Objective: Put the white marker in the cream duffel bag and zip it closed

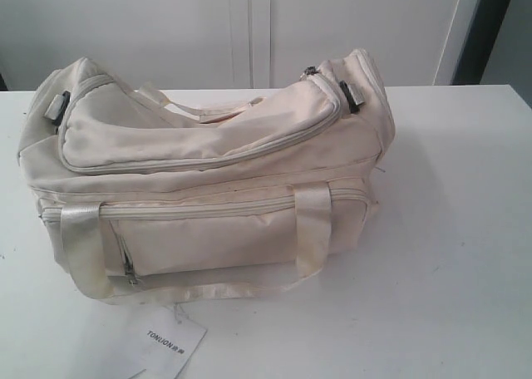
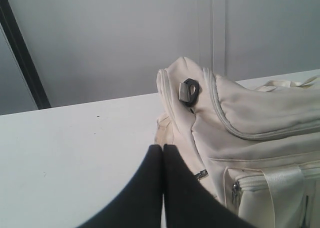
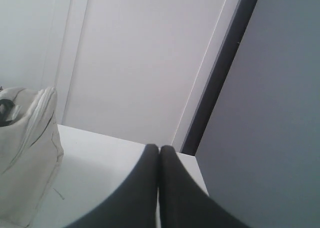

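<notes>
The cream duffel bag is set lengthwise across the centre of the exterior view on the white table, with its front pocket turned toward the lower edge of the frame. The top flap is laid flat over the opening and its zip appears to be drawn all the way round. The main compartment is therefore judged to be shut, and no dark lining is exposed. The front pocket zip also looks closed, so nothing inside the bag can be seen.

The white marker is not found in any view, neither on the table nor in either gripper. Whether it lies inside the bag cannot be told, though the closed flap and bare table suggest it may. A paper tag printed TONLION is spread on the table at the lower left, just in front of the bag.

The left gripper is shown with its jaws pressed together on nothing, close beside the bag end that carries a black strap ring. The right gripper is likewise closed and empty, apart from the bag's other end. Neither arm is caught in the exterior view, so both are judged to be parked clear of the bag rather than working on it.
</notes>
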Motion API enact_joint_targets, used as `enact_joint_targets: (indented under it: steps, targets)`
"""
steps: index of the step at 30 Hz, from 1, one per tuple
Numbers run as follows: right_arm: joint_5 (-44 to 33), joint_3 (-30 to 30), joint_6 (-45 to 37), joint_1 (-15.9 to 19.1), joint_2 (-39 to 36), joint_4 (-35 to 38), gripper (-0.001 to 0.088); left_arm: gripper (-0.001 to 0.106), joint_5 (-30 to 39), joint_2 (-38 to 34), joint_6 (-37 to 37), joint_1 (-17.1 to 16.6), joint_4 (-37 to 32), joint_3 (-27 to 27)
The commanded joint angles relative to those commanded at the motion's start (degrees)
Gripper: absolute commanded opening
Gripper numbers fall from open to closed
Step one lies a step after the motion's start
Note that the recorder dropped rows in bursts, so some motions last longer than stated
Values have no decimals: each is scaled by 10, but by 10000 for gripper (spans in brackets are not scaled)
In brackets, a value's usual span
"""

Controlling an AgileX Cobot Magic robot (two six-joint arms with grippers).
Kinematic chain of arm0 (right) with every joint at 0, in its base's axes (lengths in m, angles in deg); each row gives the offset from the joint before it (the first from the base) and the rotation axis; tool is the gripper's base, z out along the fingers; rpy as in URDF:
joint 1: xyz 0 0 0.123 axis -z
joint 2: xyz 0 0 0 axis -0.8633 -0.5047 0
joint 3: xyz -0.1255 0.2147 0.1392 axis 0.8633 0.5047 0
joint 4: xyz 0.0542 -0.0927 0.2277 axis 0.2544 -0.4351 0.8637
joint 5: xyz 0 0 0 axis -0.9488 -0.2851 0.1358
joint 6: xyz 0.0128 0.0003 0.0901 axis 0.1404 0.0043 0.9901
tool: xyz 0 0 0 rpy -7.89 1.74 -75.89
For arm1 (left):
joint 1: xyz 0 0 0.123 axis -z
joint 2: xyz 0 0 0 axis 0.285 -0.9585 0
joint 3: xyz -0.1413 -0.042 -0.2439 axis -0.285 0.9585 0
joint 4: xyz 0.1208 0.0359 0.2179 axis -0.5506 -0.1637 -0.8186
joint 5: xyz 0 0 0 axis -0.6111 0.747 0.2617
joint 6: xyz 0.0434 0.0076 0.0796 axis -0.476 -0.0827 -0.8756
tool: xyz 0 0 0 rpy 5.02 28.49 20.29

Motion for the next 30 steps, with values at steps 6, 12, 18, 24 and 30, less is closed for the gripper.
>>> enact_joint_targets:
  steps: [6, 12, 18, 24, 30]
  targets:
    - [0, 0, 0, 0, 0, 0, 0, 0, -8, 0, 7, 0, -5, 16]
    - [0, 0, 0, 0, 0, 0, 0, 0, -19, 0, 187, 0, -148, 44]
    - [0, 0, 0, 0, 0, 0, 0, 0, -48, 13, 187, 0, -150, 76]
    - [0, 0, 0, 0, 0, 0, 0, 0, -43, 54, 187, 0, -146, 129]
    - [0, 0, 0, 0, 0, 0, 0, 0, -28, 73, 174, 0, -136, 165]
